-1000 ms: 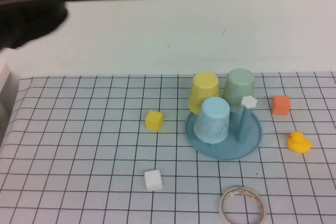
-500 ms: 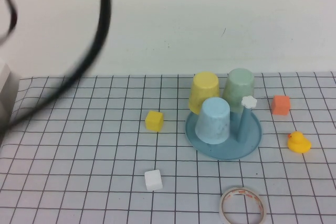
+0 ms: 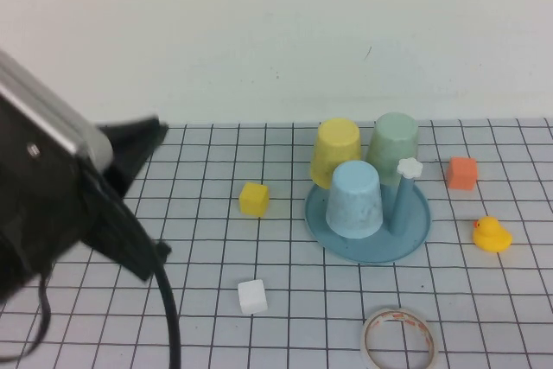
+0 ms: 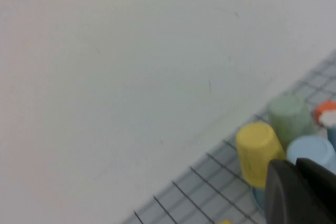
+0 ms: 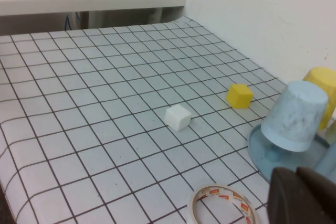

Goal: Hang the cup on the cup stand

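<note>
Already the light blue cup (image 3: 354, 199) sits upside down on a peg of the cup stand (image 3: 419, 235), beside a yellow cup (image 3: 336, 152) and a pale green cup (image 3: 393, 146); one white-capped peg (image 3: 404, 196) is free. The left arm (image 3: 60, 205) fills the left side, well apart from the stand.

In the left wrist view the left hand (image 4: 304, 192) is closed and empty, with the cups beyond it.

In the right wrist view the right hand (image 5: 304, 198) is also closed and empty, near the stand, and the cup leans a little. A tape roll (image 5: 223, 205) lies on the surface (image 5: 79, 108).
</note>
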`<move>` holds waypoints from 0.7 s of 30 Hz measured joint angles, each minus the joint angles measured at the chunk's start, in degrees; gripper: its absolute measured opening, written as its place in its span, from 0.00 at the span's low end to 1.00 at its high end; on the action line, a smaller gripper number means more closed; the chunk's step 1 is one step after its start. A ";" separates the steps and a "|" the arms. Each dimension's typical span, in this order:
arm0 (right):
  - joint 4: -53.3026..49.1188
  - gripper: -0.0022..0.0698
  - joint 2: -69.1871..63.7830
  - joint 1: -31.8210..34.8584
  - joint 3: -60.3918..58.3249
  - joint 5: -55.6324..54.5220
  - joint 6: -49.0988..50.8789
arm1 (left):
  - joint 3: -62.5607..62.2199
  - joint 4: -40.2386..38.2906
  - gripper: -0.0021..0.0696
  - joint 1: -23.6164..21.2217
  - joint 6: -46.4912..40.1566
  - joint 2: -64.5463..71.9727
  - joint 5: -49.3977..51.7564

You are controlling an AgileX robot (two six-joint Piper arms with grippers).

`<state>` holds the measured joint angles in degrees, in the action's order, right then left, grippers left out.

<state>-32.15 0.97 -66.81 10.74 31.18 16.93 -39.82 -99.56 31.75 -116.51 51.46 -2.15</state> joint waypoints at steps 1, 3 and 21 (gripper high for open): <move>0.00 0.03 0.00 0.00 -0.23 -0.25 0.00 | 1.30 0.00 0.03 0.00 0.00 0.00 0.00; 0.00 0.03 0.00 0.00 -0.26 -0.46 0.00 | 3.71 0.00 0.03 0.00 0.00 -0.08 0.00; 0.00 0.03 0.00 -0.23 -0.26 -0.80 0.00 | 29.90 0.00 0.03 0.00 0.00 -10.74 0.09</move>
<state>-32.15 0.97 -67.04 10.48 30.38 16.93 -9.91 -99.56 31.75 -116.51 40.72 -2.06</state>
